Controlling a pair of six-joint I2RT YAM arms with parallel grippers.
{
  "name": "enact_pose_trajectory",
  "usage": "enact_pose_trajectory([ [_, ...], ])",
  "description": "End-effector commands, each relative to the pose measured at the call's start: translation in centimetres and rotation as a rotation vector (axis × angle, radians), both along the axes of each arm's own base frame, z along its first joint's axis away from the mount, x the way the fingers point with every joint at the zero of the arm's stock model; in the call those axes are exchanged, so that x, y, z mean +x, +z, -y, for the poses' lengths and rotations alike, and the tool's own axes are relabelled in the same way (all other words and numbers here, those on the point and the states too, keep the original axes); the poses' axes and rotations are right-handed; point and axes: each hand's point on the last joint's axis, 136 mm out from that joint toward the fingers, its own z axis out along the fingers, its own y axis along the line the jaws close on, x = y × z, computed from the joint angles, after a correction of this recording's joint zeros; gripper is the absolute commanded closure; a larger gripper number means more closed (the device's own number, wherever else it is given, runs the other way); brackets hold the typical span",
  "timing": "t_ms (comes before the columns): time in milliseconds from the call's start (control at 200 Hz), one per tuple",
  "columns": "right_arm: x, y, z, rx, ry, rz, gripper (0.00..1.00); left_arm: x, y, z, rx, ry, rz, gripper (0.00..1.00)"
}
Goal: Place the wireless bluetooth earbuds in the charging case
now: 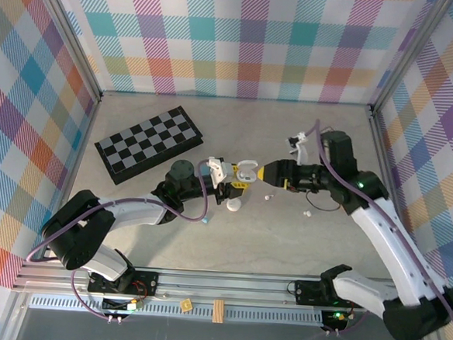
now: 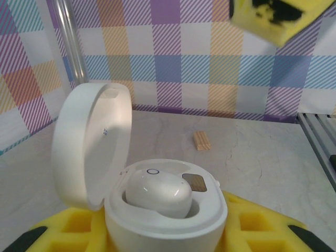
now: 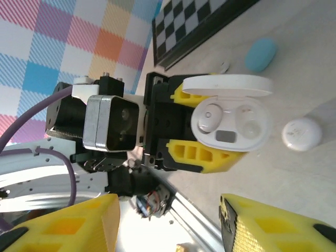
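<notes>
The left hand [image 3: 210, 123] pinches the open white oval plastic charging case [image 3: 248, 126]. This offers the empty socket beside a seated white earbud [image 3: 210, 115] to the spread, empty right hand [image 3: 168, 220].

Glossy white plastic case [image 2: 173, 219] and earbud [image 2: 157, 193] gleam against matt yellow pads [image 2: 247, 223]; the block [image 2: 201, 140] is bare wood, the table [image 2: 262, 157] smooth, matt.

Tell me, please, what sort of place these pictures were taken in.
Probably a robot-manipulation test cell: plaid-printed walls box in a tabletop, two arms are mounted on an aluminium rail at its near edge, and the props include a chessboard and an open charging case.
</notes>
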Motion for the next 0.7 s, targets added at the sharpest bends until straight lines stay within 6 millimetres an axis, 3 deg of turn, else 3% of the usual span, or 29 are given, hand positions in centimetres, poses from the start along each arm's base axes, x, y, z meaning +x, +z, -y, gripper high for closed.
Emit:
enact_pose_trajectory([
  [0, 1.1, -4.1, 4.2, -0.131, -0.171, -0.038, 0.47, -0.2, 2.0, -0.9, -0.037, 0.014, 0.077, 0.67],
  [180, 2.7, -10.3, 11.2, -0.179, -0.491, -0.222, 0.46, -0.4, 2.2, -1.1, -0.030, 0.004, 0.075, 0.67],
  [270, 3.0, -13.5, 13.6, -0.253, -0.574, -0.286, 0.46, -0.5, 2.3, -1.0, -0.032, -0.002, 0.075, 0.67],
  [435, 3.4, -18.4, 15.4, -0.291, -0.653, -0.439, 0.44, -0.6, 2.3, -1.0, -0.031, -0.008, 0.065, 0.67],
  [695, 3.7, -22.9, 14.1, -0.192, -0.661, -0.609, 0.44, -0.6, 2.6, -0.9, -0.033, -0.015, 0.066, 0.67],
])
